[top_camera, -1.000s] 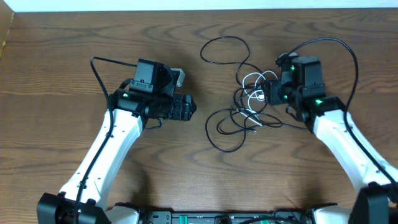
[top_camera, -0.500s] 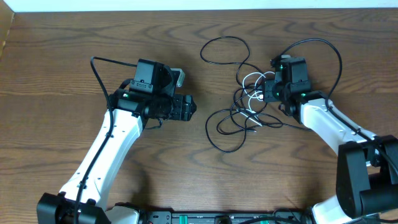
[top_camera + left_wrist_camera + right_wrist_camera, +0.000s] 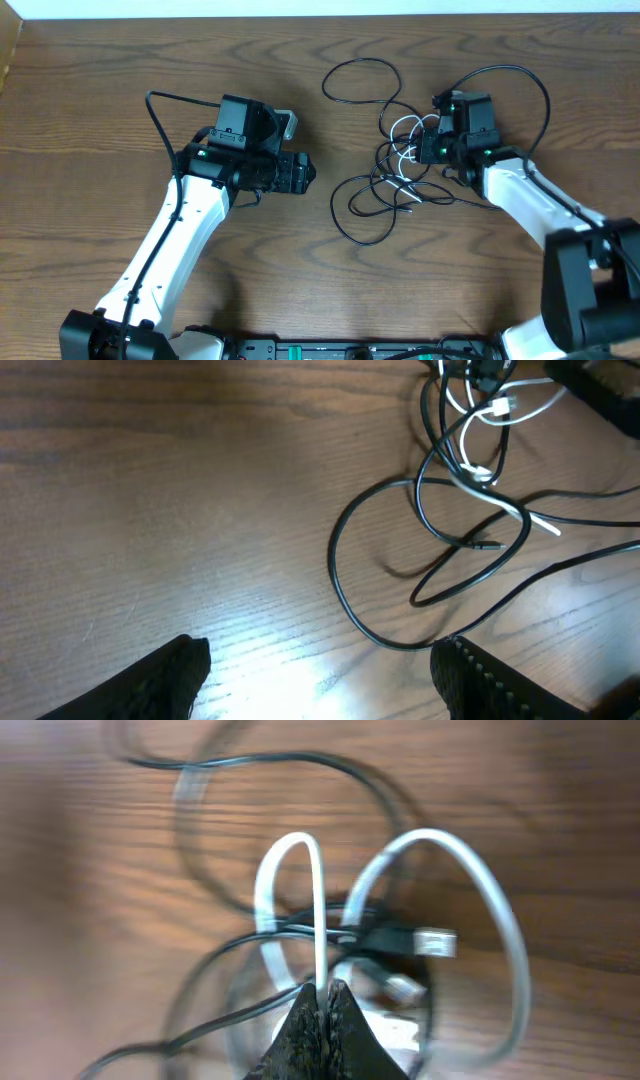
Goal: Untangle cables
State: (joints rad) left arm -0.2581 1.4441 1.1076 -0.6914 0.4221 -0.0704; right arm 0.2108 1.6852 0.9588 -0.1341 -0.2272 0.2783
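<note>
Since a second ago my right arm has swung its forearm inward and carried the right gripper (image 3: 430, 146) slightly left onto the cables (image 3: 390, 180). Its jaws are closed, apparently pinching the white cable (image 3: 318, 910). I judge the grasp made, the pull just begun. The left gripper (image 3: 320, 660) is unmoved, jaws wide, empty. The tangle lies right of centre on the counter (image 3: 120, 60), long axis top-to-bottom overhead. A black plug (image 3: 400, 938) points frame-right in the right wrist view.

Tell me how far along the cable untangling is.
Nothing looks done: the black cables and the white cable lie in one knot. In hand: the right hand is shut on the white cable. Left to do: pulling every cable free. The left hand is open and empty, apart from the knot.
</note>
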